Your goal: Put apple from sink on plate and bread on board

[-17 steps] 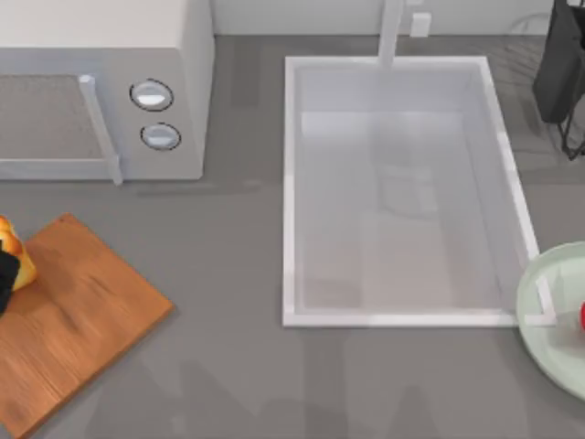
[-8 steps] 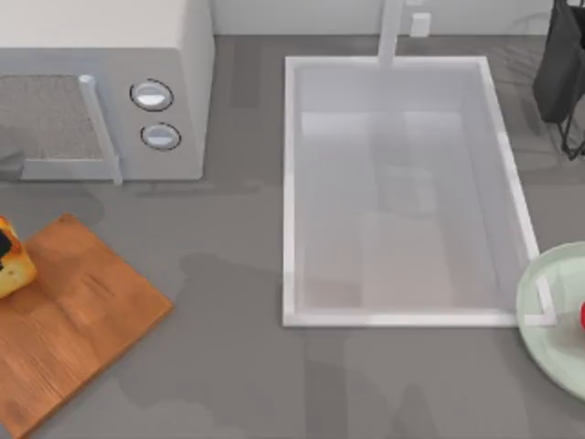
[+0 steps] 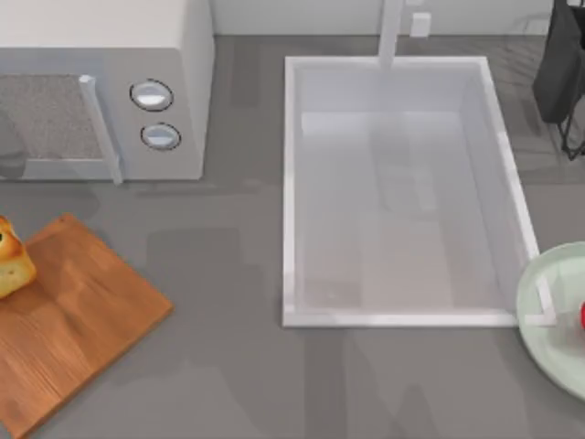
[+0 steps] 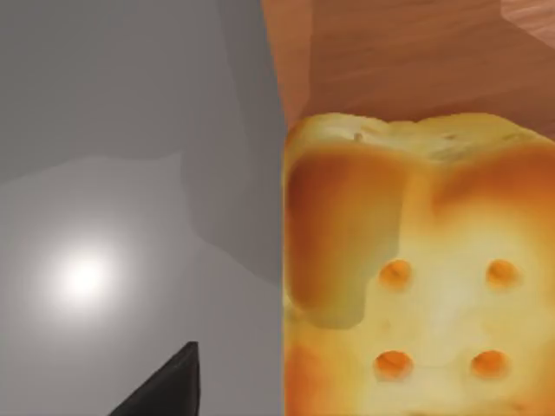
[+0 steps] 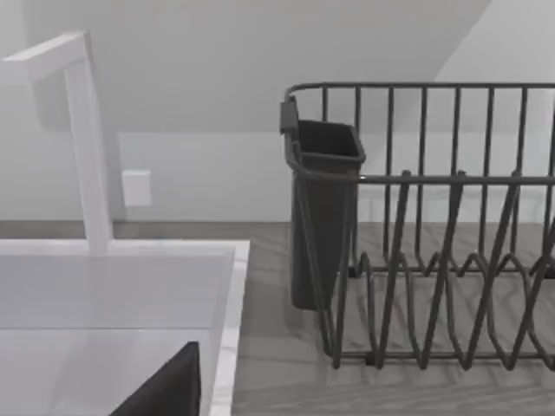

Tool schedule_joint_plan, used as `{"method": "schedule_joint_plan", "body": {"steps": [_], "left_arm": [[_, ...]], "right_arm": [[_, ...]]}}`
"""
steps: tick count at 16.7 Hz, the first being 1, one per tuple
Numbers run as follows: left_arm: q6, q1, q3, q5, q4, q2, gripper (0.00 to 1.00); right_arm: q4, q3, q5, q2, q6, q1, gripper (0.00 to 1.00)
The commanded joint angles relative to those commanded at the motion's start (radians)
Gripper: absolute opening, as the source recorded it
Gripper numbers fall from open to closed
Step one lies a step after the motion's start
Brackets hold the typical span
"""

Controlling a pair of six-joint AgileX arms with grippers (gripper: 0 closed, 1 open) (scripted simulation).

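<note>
Golden bread (image 3: pixel 13 265) sits on the board (image 3: pixel 78 320) at the table's left edge.
From above, the apple (image 3: pixel 582 315) peeks in red on the plate (image 3: pixel 548 320) by the sink's (image 3: pixel 291 192) near right corner. My left wrist camera looks close at the bread's crust with board behind; my right wrist camera faces the faucet (image 5: pixel 82 139) and a dark rack (image 5: pixel 425 225). Whether either gripper's fingers are apart, I cannot tell.

No writing, label, brand or number can be read anywhere. The microwave (image 3: pixel 105 87) left of the sink (image 3: pixel 402 315) has two knobs (image 3: pixel 152 95) with plain faces, no markings legible.
</note>
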Motion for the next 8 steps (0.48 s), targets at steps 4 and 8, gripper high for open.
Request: {"method": "schedule_joint_plan", "body": {"steps": [4,8], "left_arm": [[-0.002,-0.005,-0.005,-0.001,0.003,-0.004,1.0],[-0.003,-0.003,-0.081,0.0,0.043,-0.04,1.0]], "right_arm": [[0.0,0.0,0.0,0.0,0.0,0.0,1.0],[0.0,0.0,0.0,0.0,0.0,0.0,1.0]]}}
